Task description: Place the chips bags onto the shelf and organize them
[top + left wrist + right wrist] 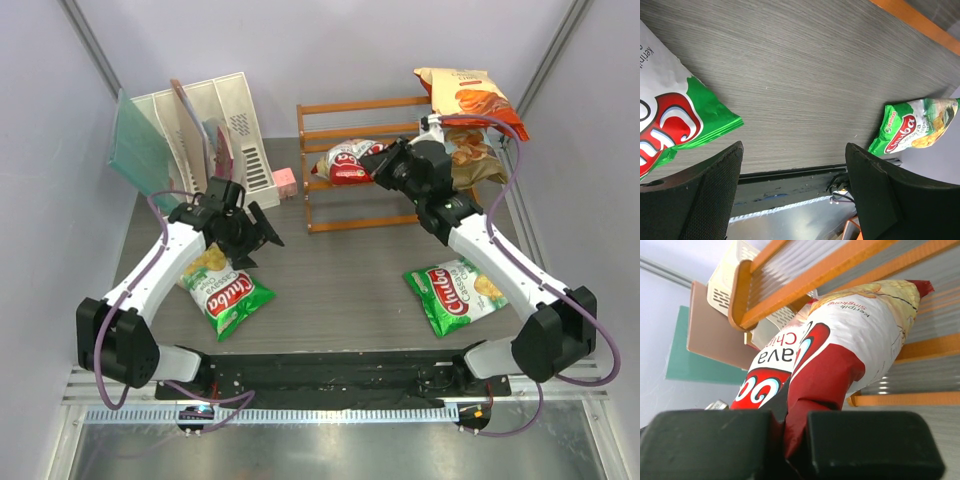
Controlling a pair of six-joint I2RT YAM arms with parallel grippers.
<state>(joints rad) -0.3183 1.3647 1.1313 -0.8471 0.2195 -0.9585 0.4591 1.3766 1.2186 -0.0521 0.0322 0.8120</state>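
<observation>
The orange-brown shelf (345,110) stands at the back middle. My right gripper (383,163) is shut on a red Chiba bag (346,160) and holds it at the shelf's middle tier; in the right wrist view the bag (840,347) is pinched by its edge against the slats (840,262). A cream/orange-red bag (465,97) lies on the top tier, and a brown one (478,155) sits behind my right wrist. Two green Chiba bags lie on the table, one left (227,295) and one right (455,294). My left gripper (262,235) is open and empty above the table.
A white file organizer (215,125) with green and brown folders stands at the back left, with a small pink box (286,182) beside it. The table's near edge has a black rail (330,375). In the left wrist view both green bags show, one left (675,117) and one right (915,125).
</observation>
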